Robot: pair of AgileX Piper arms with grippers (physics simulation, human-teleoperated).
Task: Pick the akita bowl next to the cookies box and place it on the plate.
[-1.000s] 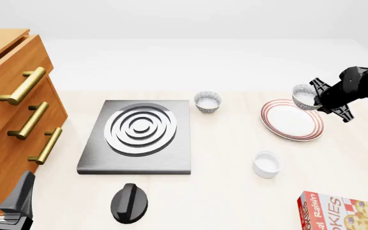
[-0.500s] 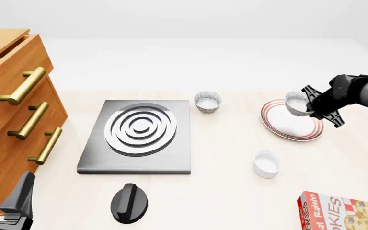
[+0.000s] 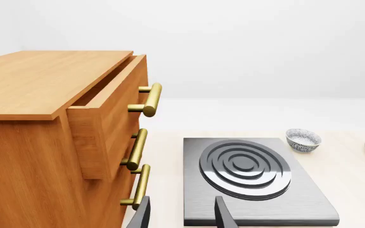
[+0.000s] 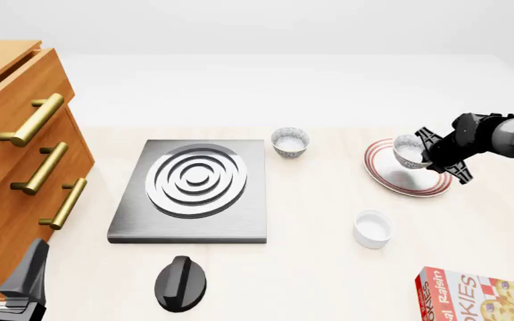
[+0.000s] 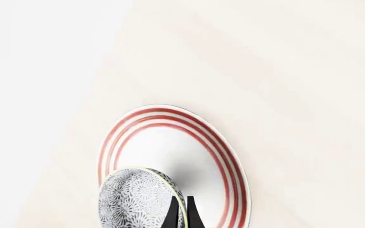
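While the right gripper (image 4: 428, 155) hangs over the plate (image 4: 389, 177), its fingers (image 5: 181, 212) pinch the rim of the akita bowl (image 4: 409, 152), which sits tilted just above the plate's inner face. Left gripper (image 3: 181, 213) low beside the drawer cabinet (image 3: 55, 123), fingers parted, grasping nothing.

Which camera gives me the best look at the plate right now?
The right wrist view: the plate sits in the lower middle of the frame, red rings clear, with the akita bowl held over its near side by the right gripper. The front view shows it smaller, partly hidden by bowl and gripper. The left wrist view catches only its edge.
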